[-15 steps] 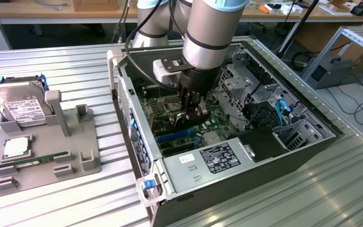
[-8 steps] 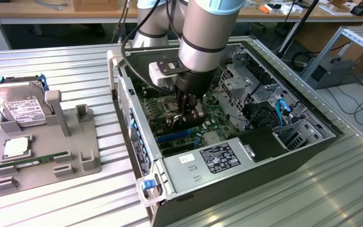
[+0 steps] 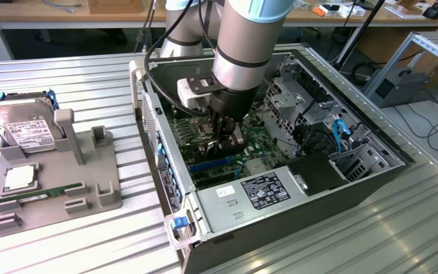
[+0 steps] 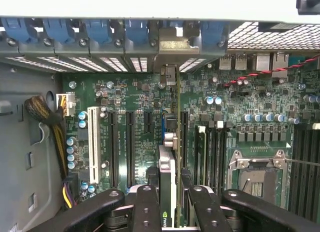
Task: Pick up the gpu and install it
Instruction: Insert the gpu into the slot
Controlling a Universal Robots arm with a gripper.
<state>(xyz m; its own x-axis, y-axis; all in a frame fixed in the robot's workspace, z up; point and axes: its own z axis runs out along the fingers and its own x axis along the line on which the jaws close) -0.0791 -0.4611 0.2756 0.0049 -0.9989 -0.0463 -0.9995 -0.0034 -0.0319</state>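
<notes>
The gpu (image 4: 172, 142) stands on edge inside the open computer case (image 3: 371, 171), just over the green motherboard (image 4: 135, 137) among its slots, its far end meeting the rear bracket. The gripper (image 4: 170, 202) is clamped on the card's near end, one finger (image 4: 146, 207) on either side.

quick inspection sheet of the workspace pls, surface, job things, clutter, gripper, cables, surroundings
surface: ribbed metal table, carrying an open computer case and a grey parts holder.
job's things: gpu held on edge between the gripper fingers, over the motherboard slots inside the case.
clutter: hard drive, a narrow green stick and a square silvery chip on the holder.
grippers: gripper lowered into the case, closed on the gpu.
cables: blue cable in the case; red-black wires across the board.
surroundings: workbench behind, metal frame at the exterior view's right.
</notes>
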